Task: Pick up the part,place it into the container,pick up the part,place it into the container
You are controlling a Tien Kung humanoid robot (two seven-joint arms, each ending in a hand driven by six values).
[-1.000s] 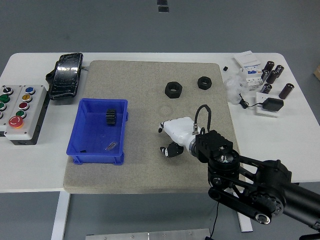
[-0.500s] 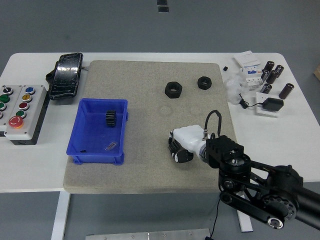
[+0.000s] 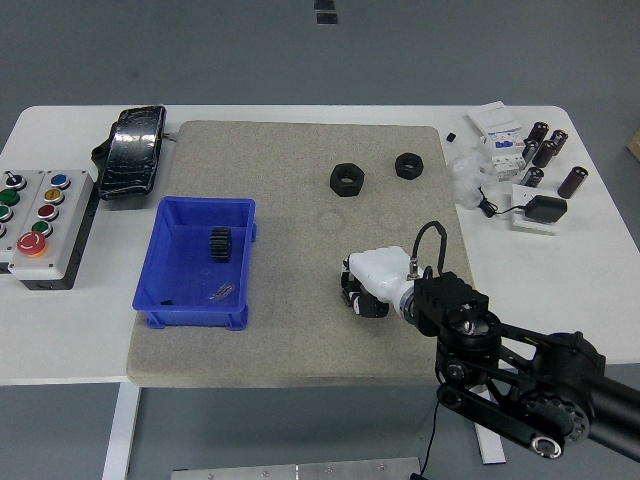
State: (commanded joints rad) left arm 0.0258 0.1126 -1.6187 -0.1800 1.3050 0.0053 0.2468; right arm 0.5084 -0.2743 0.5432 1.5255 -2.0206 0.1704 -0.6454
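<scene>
Moved: right hand (image 3: 368,288) has pulled back toward the robot and to its right, off the bin side of the mat.
Tabletop (image 3: 560,270): white, under a grey mat (image 3: 290,240).
Blue container (image 3: 165,270): well off to the hand's left, one gear (image 3: 221,243) already inside.
Nuts: larger nut (image 3: 346,179) and smaller nut (image 3: 408,165) lie beyond the hand, untouched.
Hand state: fingers curled under; whether they hold anything I cannot tell.
Progress: one part placed, one pickup left.

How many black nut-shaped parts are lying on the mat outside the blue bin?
2: the larger nut and the smaller nut, both on the far part of the mat. The curled right hand might hide another.
</scene>
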